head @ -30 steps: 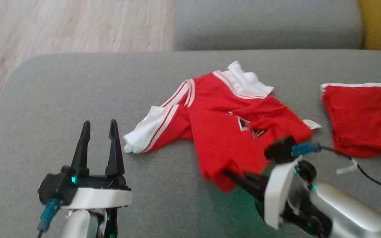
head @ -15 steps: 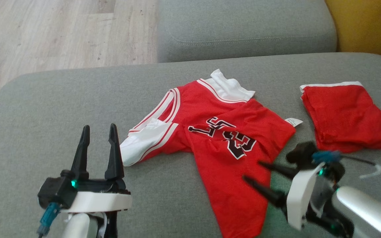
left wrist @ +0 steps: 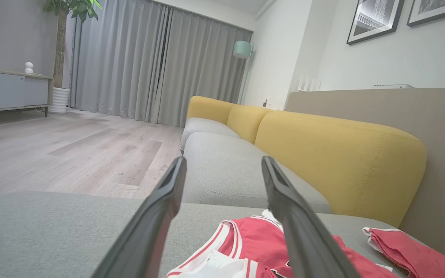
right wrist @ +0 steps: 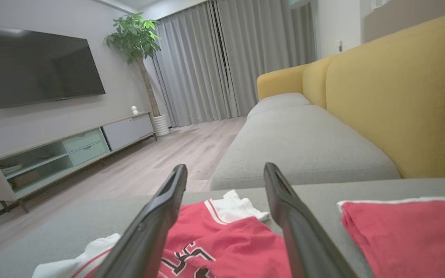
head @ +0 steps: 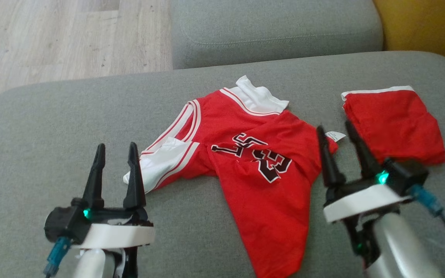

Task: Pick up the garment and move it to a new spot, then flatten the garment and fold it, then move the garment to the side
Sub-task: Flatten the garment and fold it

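Jersey [head: 261, 162]: middle of the cushion [head: 72, 127], number up, rumpled; apparently laid down for flattening.
Left gripper [head: 116, 146]: fingers apart, empty, over the cushion's front left, probably poised for the jersey's edge.
Right gripper [head: 333, 126]: fingers apart, empty, over the cushion's front right.
Shorts [head: 392, 123]: folded, on the cushion's right; likely finished.
Containers: the cushion alone bears both clothes.

The red jersey [head: 261, 200] runs off the head view's bottom edge; a fold hides part of its number [head: 273, 165].
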Robot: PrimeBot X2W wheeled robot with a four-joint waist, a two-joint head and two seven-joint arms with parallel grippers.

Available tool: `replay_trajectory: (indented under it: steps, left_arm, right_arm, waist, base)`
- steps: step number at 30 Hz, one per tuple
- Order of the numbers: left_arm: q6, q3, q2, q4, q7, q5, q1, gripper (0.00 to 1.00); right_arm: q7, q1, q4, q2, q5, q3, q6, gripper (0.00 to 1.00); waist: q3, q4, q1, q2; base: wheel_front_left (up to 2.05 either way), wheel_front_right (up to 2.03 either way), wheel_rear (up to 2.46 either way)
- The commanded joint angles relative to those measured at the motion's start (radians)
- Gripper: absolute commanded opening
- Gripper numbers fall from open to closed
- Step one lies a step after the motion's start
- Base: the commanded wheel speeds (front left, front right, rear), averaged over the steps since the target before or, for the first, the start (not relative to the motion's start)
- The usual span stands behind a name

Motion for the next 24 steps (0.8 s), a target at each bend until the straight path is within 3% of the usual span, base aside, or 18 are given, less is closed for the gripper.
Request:
replay_trajectory:
  steps: [1,7,24]
  left_arm:
    - [-0.001,0.024,0.007,-0.034,-0.005,0.003,-0.019,1.0]
    - [0.004,0.0,0.007,-0.035,-0.005,-0.003,-0.011,1.0]
    - [0.004,-0.003,0.007,-0.035,-0.005,-0.007,-0.017,1.0]
  right_arm:
    - [-0.014,-0.011,-0.022,0.02,-0.03,0.004,0.007,1.0]
    - [-0.036,0.011,0.003,0.057,-0.088,-0.015,0.007,1.0]
    - [-0.05,-0.005,0.013,0.058,-0.05,-0.008,0.007,1.0]
  waist:
    - [0.004,0.001,-0.0001,0.0]
    - [0.018,0.008,-0.0001,0.0]
    - [0.033,0.029,-0.0001,0.0]
  base:
    - [0.0,0.0,0.0]
    - [0.0,0.0,0.0]
    - [0.0,0.0,0.0]
